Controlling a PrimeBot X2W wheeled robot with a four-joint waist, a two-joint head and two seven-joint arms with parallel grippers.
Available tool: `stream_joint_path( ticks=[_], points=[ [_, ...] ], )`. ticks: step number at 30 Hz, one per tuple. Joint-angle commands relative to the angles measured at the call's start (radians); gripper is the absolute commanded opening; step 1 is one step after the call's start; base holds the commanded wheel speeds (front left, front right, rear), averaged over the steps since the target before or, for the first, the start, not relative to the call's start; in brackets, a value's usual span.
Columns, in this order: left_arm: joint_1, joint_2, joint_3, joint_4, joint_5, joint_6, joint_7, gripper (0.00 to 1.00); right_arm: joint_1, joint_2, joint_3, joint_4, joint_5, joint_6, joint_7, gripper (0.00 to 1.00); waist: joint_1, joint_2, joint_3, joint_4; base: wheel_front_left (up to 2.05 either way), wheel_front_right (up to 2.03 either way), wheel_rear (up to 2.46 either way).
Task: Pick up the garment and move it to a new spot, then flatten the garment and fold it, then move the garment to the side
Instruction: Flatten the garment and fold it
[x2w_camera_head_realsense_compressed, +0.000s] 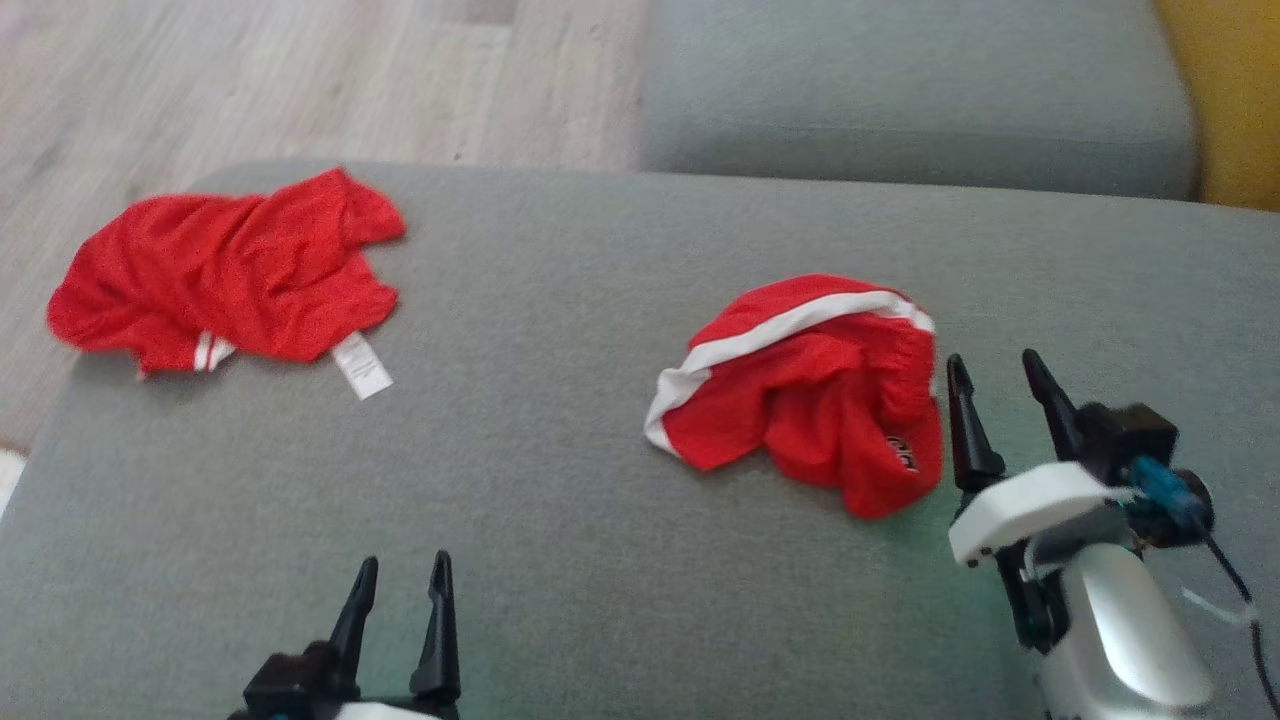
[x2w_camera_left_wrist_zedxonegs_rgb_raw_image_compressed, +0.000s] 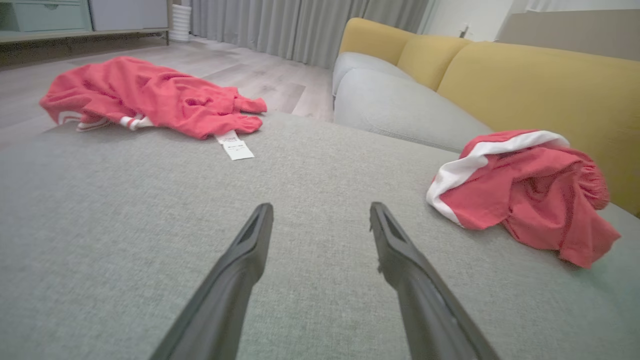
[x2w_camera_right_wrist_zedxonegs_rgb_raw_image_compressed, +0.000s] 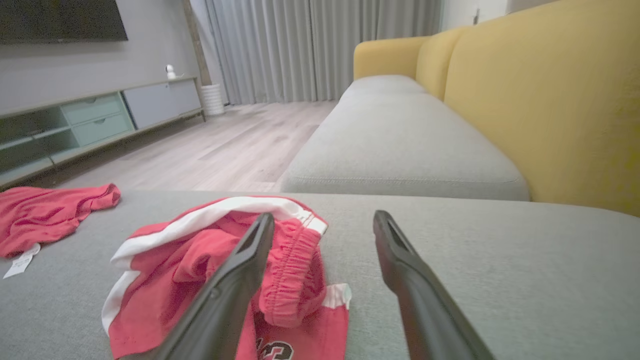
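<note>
A crumpled red garment (x2w_camera_head_realsense_compressed: 810, 390) with a white stripe and an elastic waistband lies on the grey cushion (x2w_camera_head_realsense_compressed: 560, 480), right of centre; it also appears as the garment (x2w_camera_left_wrist_zedxonegs_rgb_raw_image_compressed: 525, 190) and garment (x2w_camera_right_wrist_zedxonegs_rgb_raw_image_compressed: 225, 270). My right gripper (x2w_camera_head_realsense_compressed: 997, 375) stands open just right of it, its left finger close to the cloth, nothing between the fingers; in its wrist view the right gripper (x2w_camera_right_wrist_zedxonegs_rgb_raw_image_compressed: 324, 220) hovers over the waistband's edge. My left gripper (x2w_camera_head_realsense_compressed: 405, 570) stands open at the near edge, far from the cloth, and the left gripper (x2w_camera_left_wrist_zedxonegs_rgb_raw_image_compressed: 321, 210) has bare cushion between its fingers.
A second red garment (x2w_camera_head_realsense_compressed: 225, 275) with a white label lies at the cushion's far left corner, also seen as that garment (x2w_camera_left_wrist_zedxonegs_rgb_raw_image_compressed: 150, 95). A grey sofa seat (x2w_camera_head_realsense_compressed: 910, 90) with yellow backrest (x2w_camera_right_wrist_zedxonegs_rgb_raw_image_compressed: 545, 95) lies beyond. Wooden floor (x2w_camera_head_realsense_compressed: 300, 80) borders the cushion's far left.
</note>
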Motion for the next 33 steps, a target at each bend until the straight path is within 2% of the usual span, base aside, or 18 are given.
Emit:
stream_joint_path(
  ticks=[1,10,11,12,13,14,20,27,33],
  points=[
    [-0.057,-0.006,0.024,-0.025,0.008,-0.001,-0.012,1.00,-0.048,-0.006,0.027,-0.008,-0.004,0.008,0.005,1.00,-0.0001,0.0000,0.032,0.036,0.00,0.00,0.00],
    [-0.096,-0.018,0.027,-0.014,0.014,-0.006,-0.012,1.00,-0.201,-0.006,0.012,0.242,0.008,0.008,0.040,1.00,-0.0001,0.0000,0.106,0.115,0.00,0.00,0.00],
    [-0.098,-0.019,0.030,-0.013,0.015,-0.006,-0.012,1.00,-0.213,-0.006,0.023,0.257,0.018,0.008,0.032,0.65,-0.0001,0.0000,0.108,0.117,0.00,0.00,0.00],
    [-0.099,-0.020,0.033,-0.012,0.015,-0.007,-0.012,1.00,-0.224,-0.006,0.035,0.268,0.030,0.008,0.021,0.40,-0.0001,0.0000,0.109,0.118,0.00,0.00,0.00],
    [-0.099,-0.021,0.036,-0.012,0.016,-0.006,-0.012,1.00,-0.235,-0.006,0.048,0.275,0.038,0.008,0.010,0.07,-0.0001,0.0000,0.109,0.118,0.00,0.00,0.00],
    [-0.098,-0.022,0.040,-0.011,0.017,-0.006,-0.012,1.00,-0.246,-0.006,0.060,0.276,0.042,0.008,-0.004,0.00,-0.0001,0.0000,0.107,0.115,0.00,0.00,0.00],
    [-0.088,-0.026,0.053,-0.006,0.024,-0.007,-0.012,1.00,-0.301,-0.006,0.156,0.205,0.121,0.008,-0.055,0.00,-0.0001,0.0000,0.075,0.085,0.00,0.00,0.00],
    [-0.067,-0.022,0.061,-0.002,0.026,-0.010,-0.012,1.00,-0.332,-0.006,0.322,0.021,0.263,0.008,-0.064,0.00,-0.0001,0.0000,0.015,0.036,0.00,0.00,0.00],
    [-0.057,-0.021,0.069,-0.009,0.024,-0.009,-0.012,1.00,-0.245,-0.006,0.358,-0.031,0.248,0.008,-0.028,0.00,-0.0001,0.0000,0.003,0.003,0.00,0.00,0.00]
  ],
)
